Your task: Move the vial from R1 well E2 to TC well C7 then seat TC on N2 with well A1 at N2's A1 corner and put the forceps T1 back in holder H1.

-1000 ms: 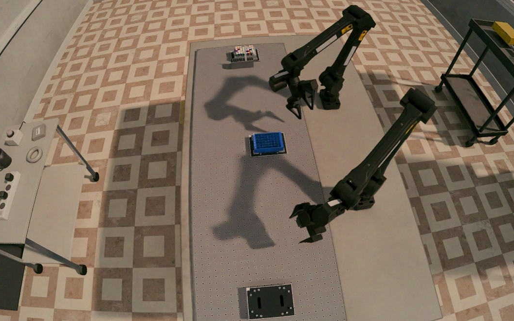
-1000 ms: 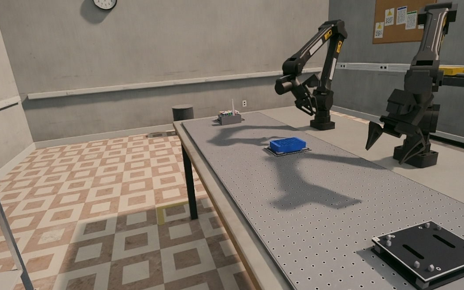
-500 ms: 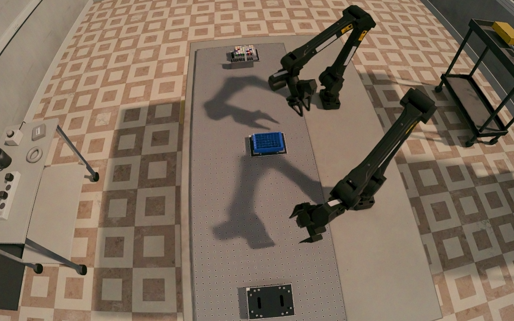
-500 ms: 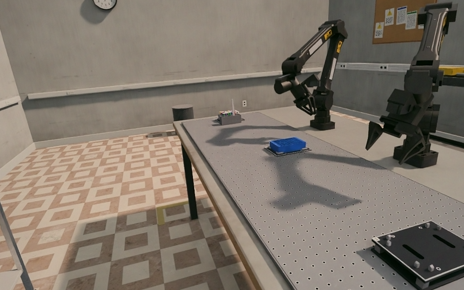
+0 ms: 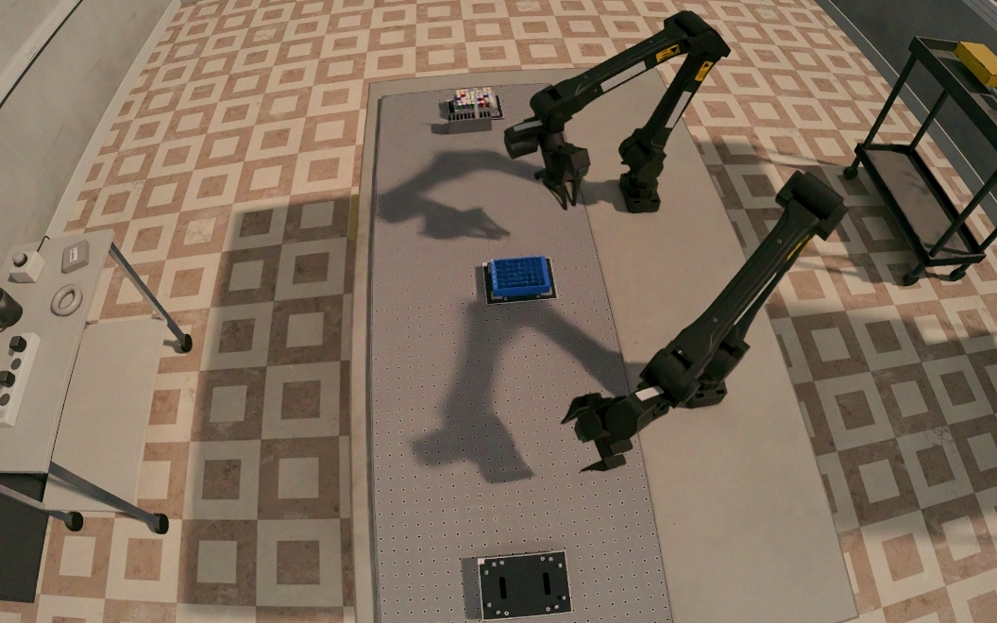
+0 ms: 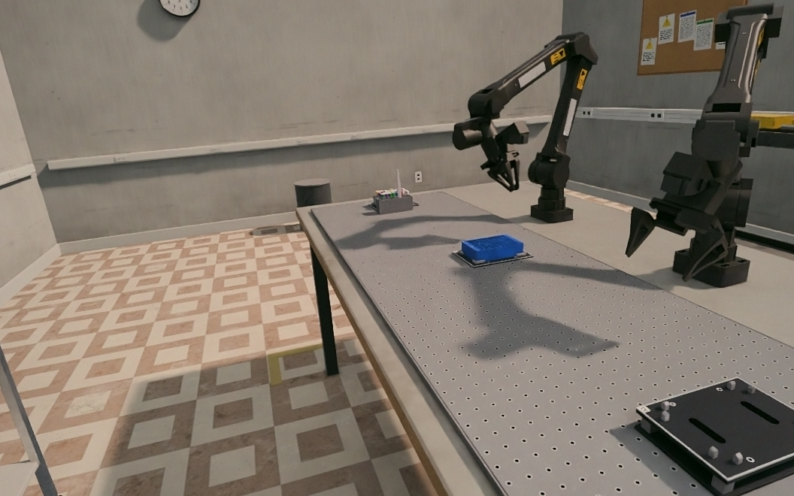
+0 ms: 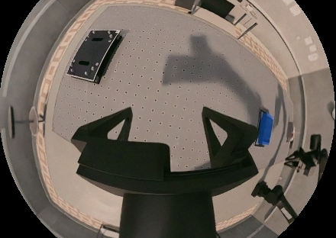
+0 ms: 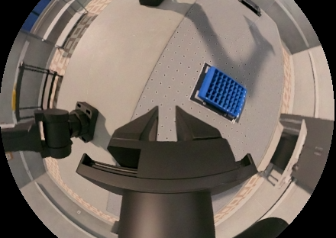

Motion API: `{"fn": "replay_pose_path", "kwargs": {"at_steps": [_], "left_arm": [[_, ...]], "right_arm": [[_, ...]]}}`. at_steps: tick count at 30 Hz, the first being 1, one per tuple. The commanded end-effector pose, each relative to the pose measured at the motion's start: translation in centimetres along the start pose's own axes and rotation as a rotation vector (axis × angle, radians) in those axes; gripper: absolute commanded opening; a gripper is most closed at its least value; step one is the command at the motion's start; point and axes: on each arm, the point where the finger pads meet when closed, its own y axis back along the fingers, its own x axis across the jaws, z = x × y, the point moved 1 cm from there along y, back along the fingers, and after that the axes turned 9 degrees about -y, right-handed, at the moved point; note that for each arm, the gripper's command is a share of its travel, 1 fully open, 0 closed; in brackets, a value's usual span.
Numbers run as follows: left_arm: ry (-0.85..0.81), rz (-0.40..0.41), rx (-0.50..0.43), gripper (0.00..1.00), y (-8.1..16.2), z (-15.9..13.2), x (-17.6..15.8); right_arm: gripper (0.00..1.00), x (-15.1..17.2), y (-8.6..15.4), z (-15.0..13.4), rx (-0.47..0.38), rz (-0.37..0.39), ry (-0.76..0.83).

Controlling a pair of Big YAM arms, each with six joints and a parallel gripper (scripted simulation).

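The blue tube carrier TC (image 5: 517, 278) sits on a plate mid-table, between the arms; it also shows in the exterior view (image 6: 491, 247) and the right wrist view (image 8: 222, 93). Its wells look empty. The vial rack R1 (image 5: 472, 109) with several coloured caps stands at the far end, with white forceps T1 (image 6: 398, 182) upright beside it. The black nest N2 (image 5: 524, 584) lies bare at the near end. My left gripper (image 5: 580, 445) hangs open and empty above the table between TC and N2. My right gripper (image 5: 568, 199) is nearly shut on nothing, in the air between R1 and TC.
A side table with knobs and switches (image 5: 14, 340) stands left of the bench. A black cart (image 5: 959, 146) stands at the right. A grey cylinder (image 6: 312, 192) stands behind the table's far corner. The arm bases stand on the smooth strip beside the perforated plate.
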Motion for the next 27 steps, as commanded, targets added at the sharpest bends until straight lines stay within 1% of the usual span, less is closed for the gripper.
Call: {"fn": "replay_pose_path", "kwargs": {"at_steps": [1, 13, 15, 27], "left_arm": [[-0.012, 0.012, -0.033, 1.00, 0.6, 1.8, 0.5], [-0.012, 0.012, -0.033, 1.00, 0.6, 1.8, 0.5], [-0.012, 0.012, -0.033, 1.00, 0.6, 1.8, 0.5], [-0.012, 0.012, -0.033, 1.00, 0.6, 1.8, 0.5]], "right_arm": [[0.24, -2.0, 2.2, 0.1, 0.017, -0.039, -0.101], [0.24, -3.8, 5.7, -2.5, 0.089, -0.108, -0.406], [0.24, -3.8, 5.7, -2.5, 0.089, -0.108, -0.406], [0.24, -5.0, 9.3, -5.1, 0.145, -0.194, -0.708]]}}
